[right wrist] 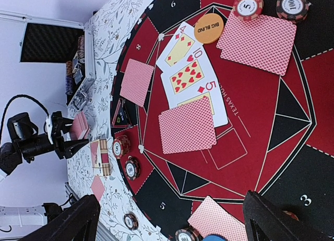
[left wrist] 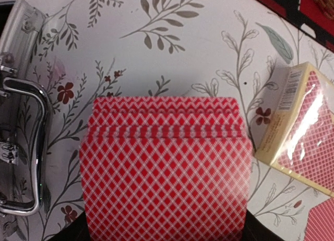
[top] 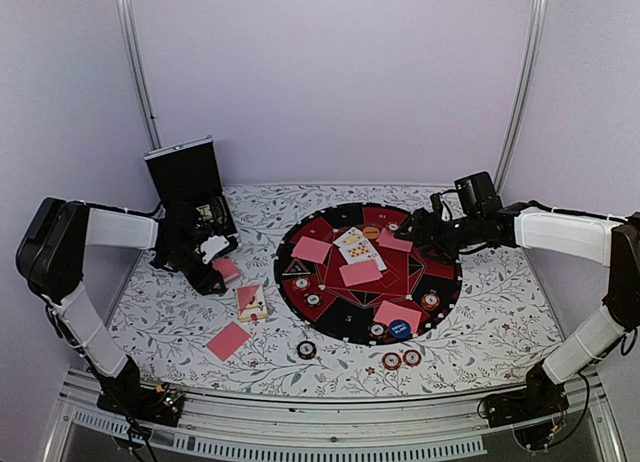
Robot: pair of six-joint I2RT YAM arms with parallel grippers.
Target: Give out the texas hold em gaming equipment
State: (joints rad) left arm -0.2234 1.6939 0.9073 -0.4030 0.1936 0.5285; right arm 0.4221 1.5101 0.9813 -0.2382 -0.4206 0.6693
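Locate round mat (top: 350, 320) first. Note left gripper (top: 216, 260) well left of mat, off its rim, pinched on card deck (left wrist: 164, 168) held projecting forward, towards mat. Note right gripper (right wrist: 172, 199) above mat's right side, spread wide, empty. Deal rightward from left gripper
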